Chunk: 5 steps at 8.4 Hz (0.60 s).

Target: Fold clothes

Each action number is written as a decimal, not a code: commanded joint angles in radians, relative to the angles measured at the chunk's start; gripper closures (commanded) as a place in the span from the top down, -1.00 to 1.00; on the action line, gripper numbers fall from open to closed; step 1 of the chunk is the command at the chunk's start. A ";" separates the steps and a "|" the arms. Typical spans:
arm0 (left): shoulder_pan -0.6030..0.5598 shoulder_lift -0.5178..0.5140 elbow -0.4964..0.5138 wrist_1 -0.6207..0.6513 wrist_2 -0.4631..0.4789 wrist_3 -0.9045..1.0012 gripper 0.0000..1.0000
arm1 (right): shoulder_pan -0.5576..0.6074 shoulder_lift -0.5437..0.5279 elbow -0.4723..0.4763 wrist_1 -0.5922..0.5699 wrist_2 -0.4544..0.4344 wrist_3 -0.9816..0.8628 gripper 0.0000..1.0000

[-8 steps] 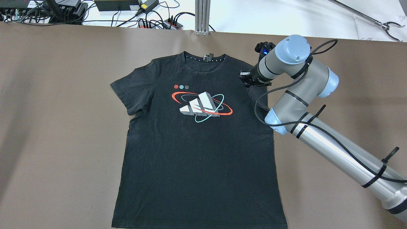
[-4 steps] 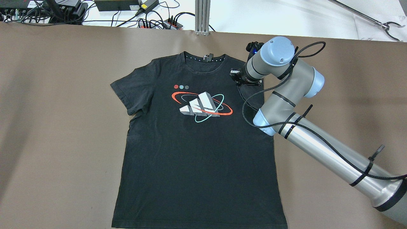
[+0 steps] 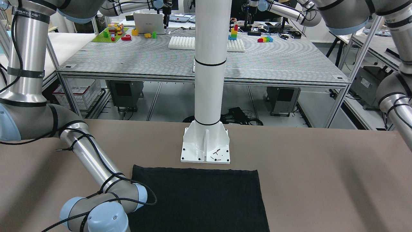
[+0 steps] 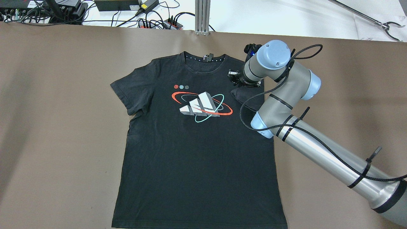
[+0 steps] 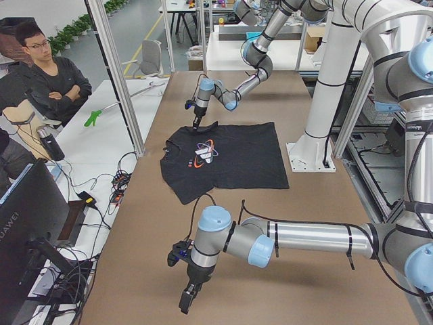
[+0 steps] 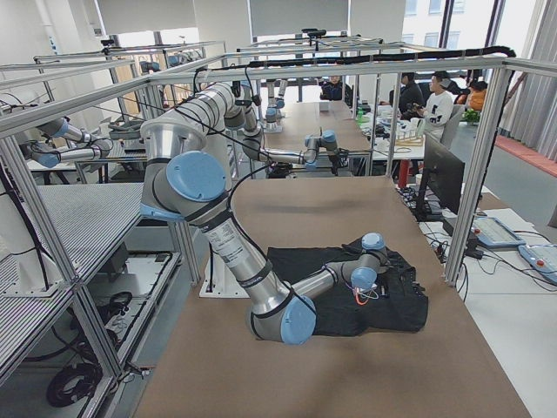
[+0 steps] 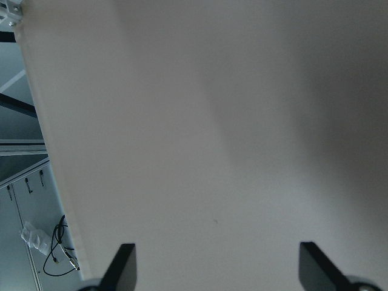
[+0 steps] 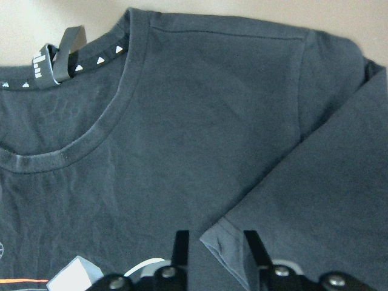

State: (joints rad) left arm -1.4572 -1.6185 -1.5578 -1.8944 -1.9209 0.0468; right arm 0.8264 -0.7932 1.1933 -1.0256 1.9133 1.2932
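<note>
1. The black T-shirt [image 4: 197, 152] lies flat, print up, in the middle of the table [image 4: 63, 127]. It looks thin and limp and will likely drape and slide, so the hems are the sensible hold.
2. The right gripper [image 8: 215, 242] is letting go of the near sleeve's hem, turned in over the chest. The left gripper [image 7: 217, 260] hangs spread over bare table.
3. The collar points away from the robot, and the long axis runs from collar to bottom hem.

Silver-grey right arm [image 4: 318, 156] carries pale blue joint caps [image 4: 273, 54], zip-tied black braided cable [image 4: 240, 111], black end effector [image 4: 234, 84].
</note>
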 commanded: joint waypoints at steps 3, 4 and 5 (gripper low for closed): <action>0.001 0.000 -0.004 0.000 0.000 -0.008 0.89 | -0.036 -0.144 0.146 0.004 0.009 0.008 0.89; 0.000 -0.001 -0.004 0.000 0.000 -0.010 0.89 | -0.050 -0.168 0.169 0.002 0.012 0.009 0.89; 0.000 0.000 -0.008 0.000 -0.001 -0.010 0.89 | -0.067 -0.220 0.225 0.004 0.010 0.011 0.89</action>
State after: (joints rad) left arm -1.4563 -1.6187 -1.5617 -1.8944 -1.9206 0.0377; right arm 0.7903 -0.9377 1.3425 -1.0233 1.9233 1.2987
